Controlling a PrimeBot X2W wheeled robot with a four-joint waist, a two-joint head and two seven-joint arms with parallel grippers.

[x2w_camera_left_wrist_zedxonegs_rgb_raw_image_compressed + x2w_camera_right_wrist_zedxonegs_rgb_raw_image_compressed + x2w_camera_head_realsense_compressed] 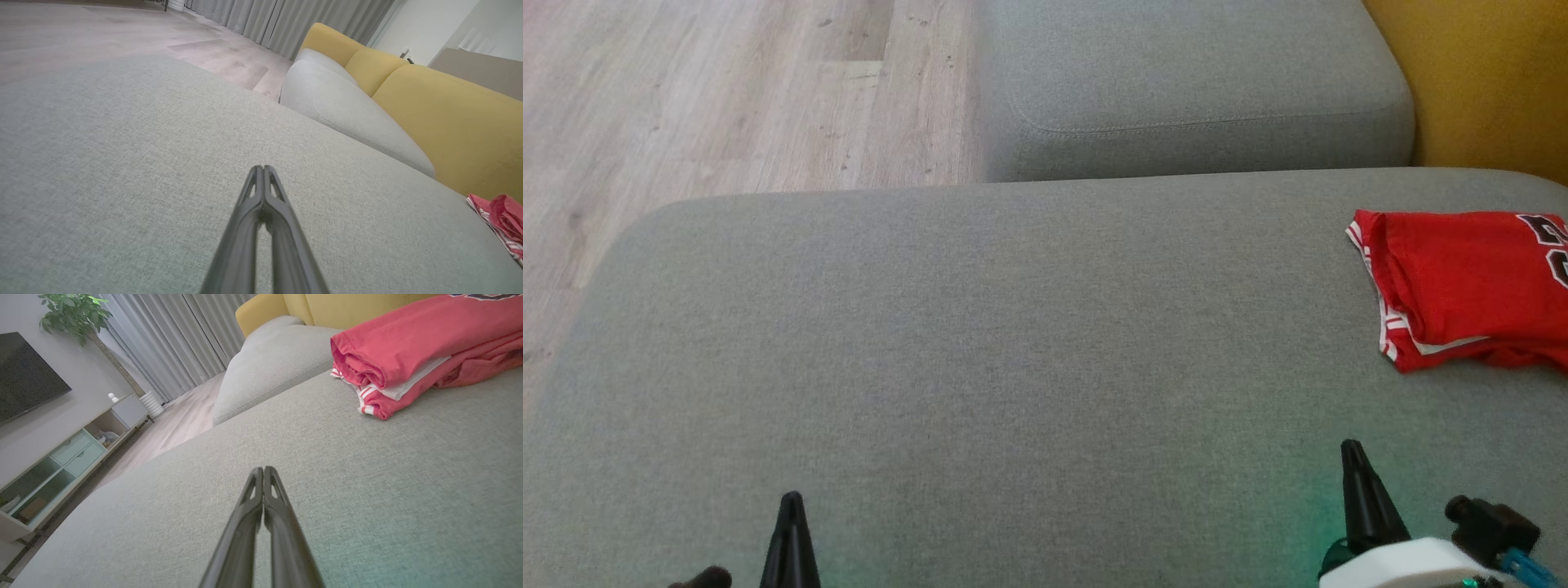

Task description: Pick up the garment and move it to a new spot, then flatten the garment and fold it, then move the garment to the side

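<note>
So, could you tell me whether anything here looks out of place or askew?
Only slightly: the garment lies folded on the right of the cushion, but its layers are uneven, with a striped hem poking out below. Nothing else stands out.

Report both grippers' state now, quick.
Left gripper: shut, holding nothing, above the grey cushion.
Right gripper: shut, holding nothing; the red garment lies clear of it.

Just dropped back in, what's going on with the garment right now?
Nothing is being handled. The red garment lies folded near the right end of the grey sofa seat. The left gripper and right gripper are both shut and empty, pointing over bare cushion, apart from the garment.
</note>
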